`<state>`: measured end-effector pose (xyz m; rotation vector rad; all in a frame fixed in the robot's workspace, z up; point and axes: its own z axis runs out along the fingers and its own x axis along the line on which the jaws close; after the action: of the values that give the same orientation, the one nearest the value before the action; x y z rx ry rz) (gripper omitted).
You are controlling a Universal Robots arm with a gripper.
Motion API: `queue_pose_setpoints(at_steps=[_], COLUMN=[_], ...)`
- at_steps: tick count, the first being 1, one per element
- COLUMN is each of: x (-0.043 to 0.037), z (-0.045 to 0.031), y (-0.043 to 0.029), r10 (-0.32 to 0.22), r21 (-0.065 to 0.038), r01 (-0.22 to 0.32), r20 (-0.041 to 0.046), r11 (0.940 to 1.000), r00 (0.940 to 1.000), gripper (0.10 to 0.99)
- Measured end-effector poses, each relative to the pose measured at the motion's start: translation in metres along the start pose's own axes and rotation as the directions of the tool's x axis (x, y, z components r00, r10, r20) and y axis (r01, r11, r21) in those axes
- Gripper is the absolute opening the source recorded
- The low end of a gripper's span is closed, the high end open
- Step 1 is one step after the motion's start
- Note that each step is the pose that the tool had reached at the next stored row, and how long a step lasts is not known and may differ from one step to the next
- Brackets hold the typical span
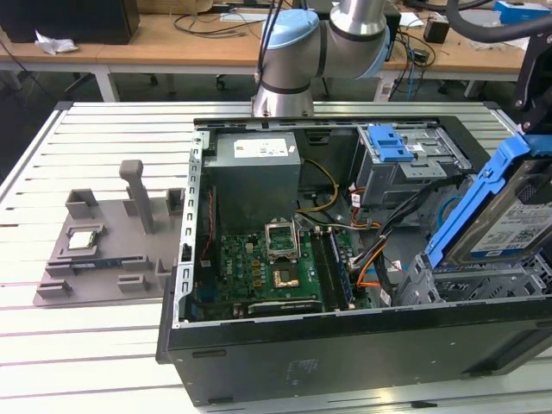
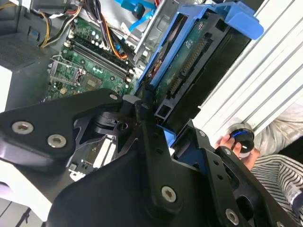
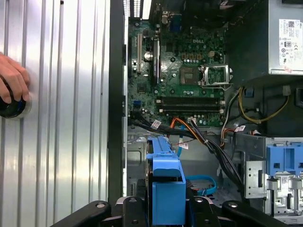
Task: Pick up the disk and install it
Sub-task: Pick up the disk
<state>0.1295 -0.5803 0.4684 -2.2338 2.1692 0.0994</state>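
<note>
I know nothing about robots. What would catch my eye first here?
The disk in its blue frame stands tilted at the exterior view's right, gripped by the black claw over the open computer case. Inside lies a green motherboard. In the first wrist view, a hand rests on a round black knob.

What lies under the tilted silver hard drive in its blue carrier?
A grey metal drive cage sits below the silver hard drive in its blue carrier, gripped by the black claw. The drive covers the cage's inside.
</note>
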Motion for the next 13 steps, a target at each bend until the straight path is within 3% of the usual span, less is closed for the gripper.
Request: queue_pose_setpoints(at_steps=[6,13], x=[-0.0079,-0.0079], z=[0.0066,0.0066], y=[-0.0101,-0.0102], r10=[0.0,0.0], r21=[0.0,0.0], r01=[0.0,0.0], r20=[-0.002,-0.002], r11=[1.0,1.0], r00=[1.0,1.0], gripper=[0.365,0.365])
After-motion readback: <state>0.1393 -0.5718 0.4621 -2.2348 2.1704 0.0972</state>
